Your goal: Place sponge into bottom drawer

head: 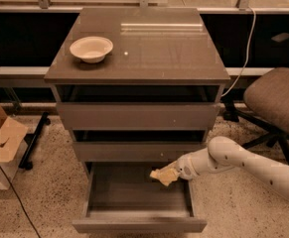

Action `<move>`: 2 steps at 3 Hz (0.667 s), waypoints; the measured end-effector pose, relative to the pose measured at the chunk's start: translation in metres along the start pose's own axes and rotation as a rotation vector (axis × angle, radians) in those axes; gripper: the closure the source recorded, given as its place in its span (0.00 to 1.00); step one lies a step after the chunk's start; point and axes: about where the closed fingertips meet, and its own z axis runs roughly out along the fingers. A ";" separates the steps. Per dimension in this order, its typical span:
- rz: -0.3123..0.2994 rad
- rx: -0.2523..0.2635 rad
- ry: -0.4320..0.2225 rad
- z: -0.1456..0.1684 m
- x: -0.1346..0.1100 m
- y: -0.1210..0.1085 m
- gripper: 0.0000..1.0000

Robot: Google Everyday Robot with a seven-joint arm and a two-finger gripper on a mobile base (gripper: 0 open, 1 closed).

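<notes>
The bottom drawer (pixel 139 225) of the grey-brown cabinet is pulled out, its tray bare inside. My gripper (pixel 170 174) reaches in from the right on a white arm and is shut on the pale yellow sponge (pixel 163 175). It holds the sponge just above the drawer's right rear part, below the middle drawer's front. The gripper's fingers are mostly hidden by the sponge.
A cream round bowl (pixel 91 48) stands on the cabinet top (pixel 159 48) at the left. An office chair (pixel 278 103) stands to the right of the cabinet. A cardboard box (pixel 0 143) sits on the floor at the left. The two upper drawers are closed.
</notes>
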 end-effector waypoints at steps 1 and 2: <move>0.000 0.000 0.000 0.000 0.000 0.000 1.00; 0.005 -0.016 -0.001 0.020 0.006 -0.006 1.00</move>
